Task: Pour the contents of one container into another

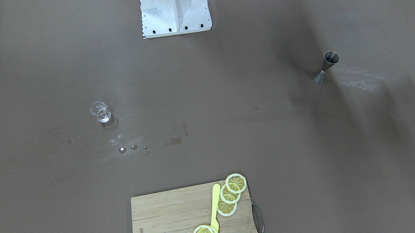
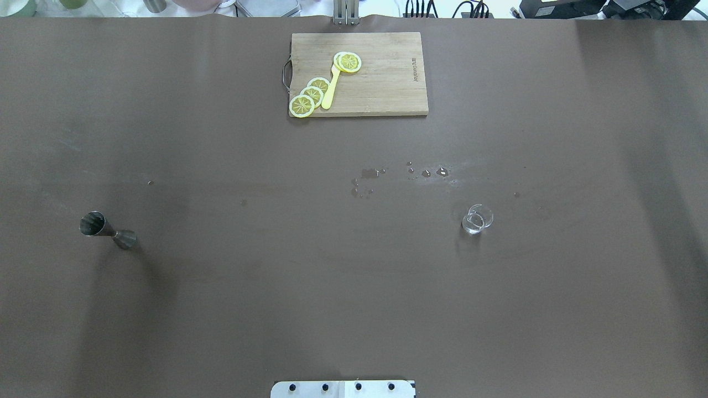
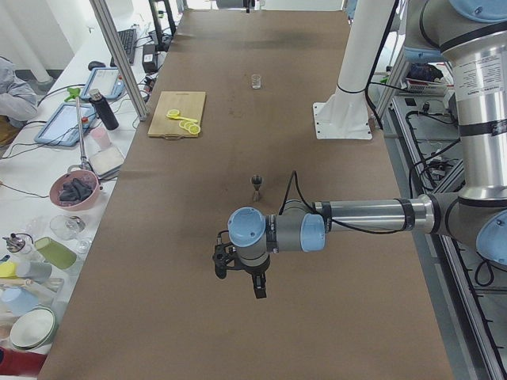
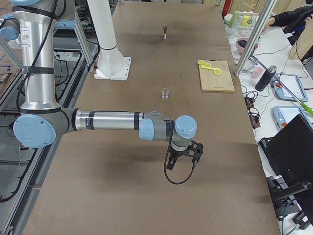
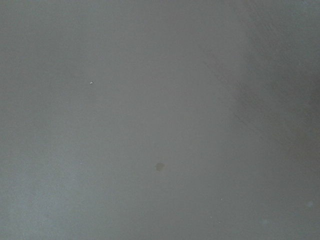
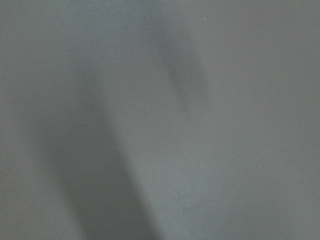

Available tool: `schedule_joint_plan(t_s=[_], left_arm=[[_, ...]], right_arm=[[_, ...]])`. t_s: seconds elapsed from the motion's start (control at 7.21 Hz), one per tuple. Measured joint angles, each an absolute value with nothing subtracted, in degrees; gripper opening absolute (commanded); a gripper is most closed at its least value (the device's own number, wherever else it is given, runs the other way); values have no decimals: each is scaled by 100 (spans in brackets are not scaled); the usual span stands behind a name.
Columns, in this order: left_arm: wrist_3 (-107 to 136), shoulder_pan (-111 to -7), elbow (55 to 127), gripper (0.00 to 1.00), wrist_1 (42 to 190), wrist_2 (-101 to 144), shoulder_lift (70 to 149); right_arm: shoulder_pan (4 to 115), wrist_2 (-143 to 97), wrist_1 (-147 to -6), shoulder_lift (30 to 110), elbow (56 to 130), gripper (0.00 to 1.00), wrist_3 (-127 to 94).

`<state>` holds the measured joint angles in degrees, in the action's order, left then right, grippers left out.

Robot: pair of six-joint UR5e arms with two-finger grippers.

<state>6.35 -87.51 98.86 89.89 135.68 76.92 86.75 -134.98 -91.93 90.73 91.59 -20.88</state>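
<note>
Beaker (image 2: 477, 219) stands upright on the robot's right side, nearer the right claw (image 4: 178, 160), well apart from the jigger (image 2: 108, 230) by the left claw (image 3: 245, 277); whether either claw is spread cannot be told.

Lighting: was even and diffuse, from above; tabletop (image 2: 354, 287) read matte brown. Shadows: broad soft dark bands lay toward both tabletop ends in the fixed views, one reaching the jigger (image 2: 108, 230). Wrist views: were dim grey, soft, with blurred shadow streaks. Side views: were sharp
</note>
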Motion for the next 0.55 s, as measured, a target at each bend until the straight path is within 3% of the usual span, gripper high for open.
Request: schedule_joint_plan(t_s=[0.55], left_arm=[[633,-8732,9933,98,9000,13570,7703]], right_arm=[[8675,-13494,-9192,9034,9164,100,-2092]])
